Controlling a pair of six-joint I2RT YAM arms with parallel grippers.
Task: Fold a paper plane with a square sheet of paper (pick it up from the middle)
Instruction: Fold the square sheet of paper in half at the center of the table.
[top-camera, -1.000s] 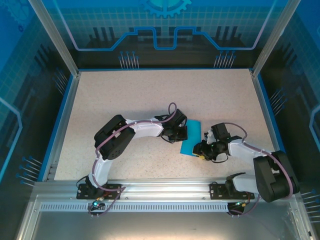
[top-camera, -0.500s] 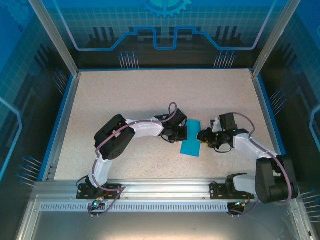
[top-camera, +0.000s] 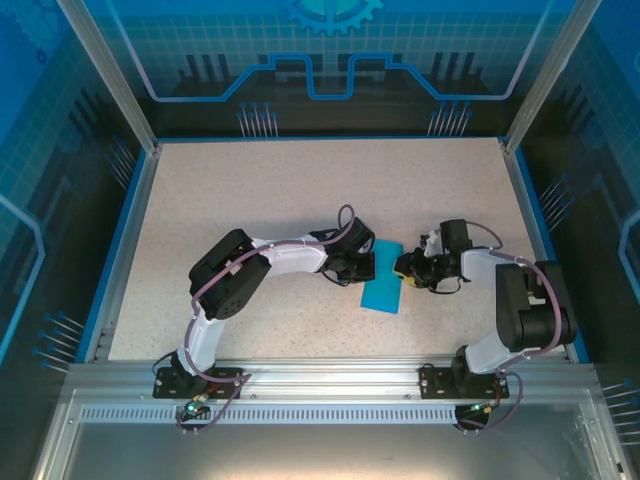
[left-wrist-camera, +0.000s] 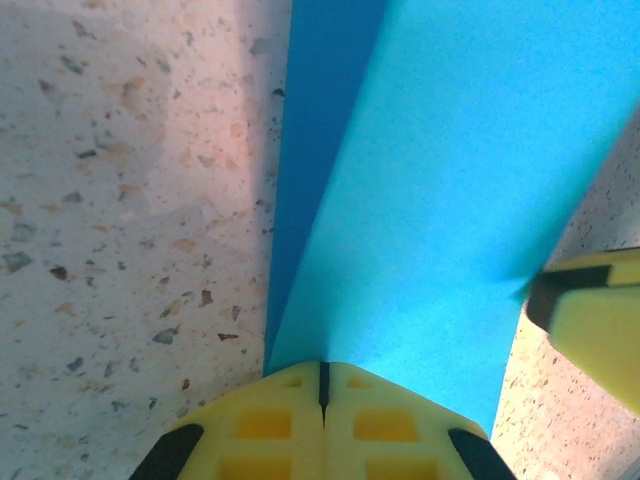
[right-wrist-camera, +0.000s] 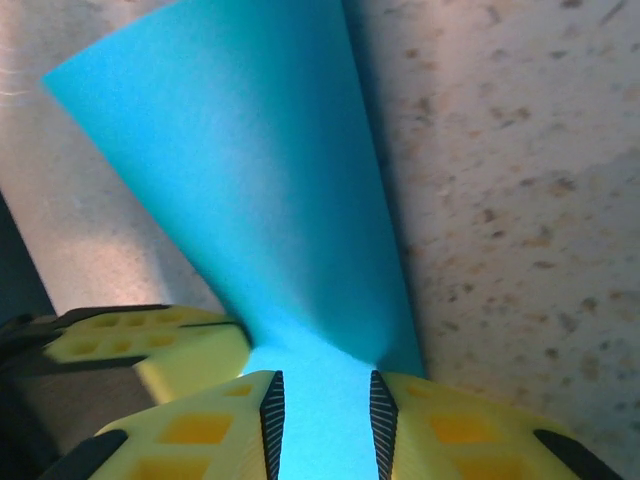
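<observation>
**Ana:** Looking down from above, where is the square sheet of paper?

**Ben:** Mid-desk, a little right of centre; it's folded narrow and lies on the desk between the two arms. The left end effector is at its left edge and the right end effector at its right edge, just across from each other. I'd guess one steadies it while the other works a fold.

**Ana:** And the left wrist camera?

**Ben:** The left end effector has its tips pressed together, only a hairline seam between them. The paper fans out from right at those tips, with a darker flap on the left side. Whether a layer is actually nipped I can't tell; it may simply be pinning the edge. A yellow finger of the other arm pokes in on the right, beside the sheet.

**Ana:** Right wrist?

**Ben:** There the right end effector is part open over the sheet; blue fills the gap between its pads, and the paper necks in there, then widens away across the desk. Gripping at the edge would let it lift or crease that side, I reckon; the plane isn't formed yet.
</observation>
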